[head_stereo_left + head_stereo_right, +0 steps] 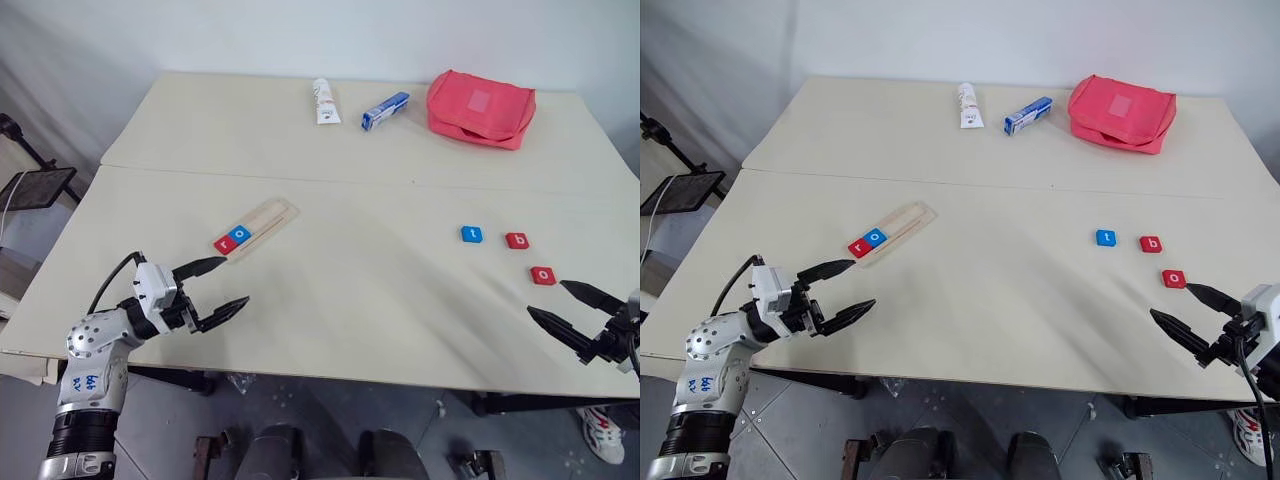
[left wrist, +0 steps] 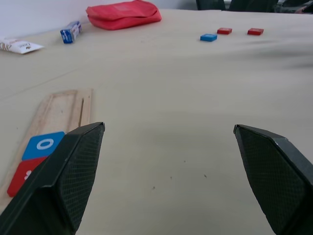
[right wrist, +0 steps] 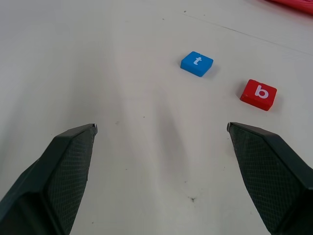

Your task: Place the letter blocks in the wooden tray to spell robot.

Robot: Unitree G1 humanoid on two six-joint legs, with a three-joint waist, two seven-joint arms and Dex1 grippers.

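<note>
The wooden tray (image 1: 268, 224) lies slanted on the table's left half, with a red block (image 1: 223, 244) and a blue "o" block (image 1: 239, 235) side by side at its near end. On the right lie three loose blocks: a blue "t" (image 1: 471, 234), a red "b" (image 1: 516, 240) and a red "o" (image 1: 542, 275). My left gripper (image 1: 222, 288) hovers open and empty just in front of the tray's near end. My right gripper (image 1: 559, 302) stands open and empty close to the red "o" block, at the table's front right.
At the back of the table lie a white tube (image 1: 325, 101), a blue-and-white oblong box (image 1: 385, 110) and a red pouch (image 1: 481, 107). A seam (image 1: 330, 180) runs across the table between front and back halves. The table's front edge (image 1: 330, 380) is just below both grippers.
</note>
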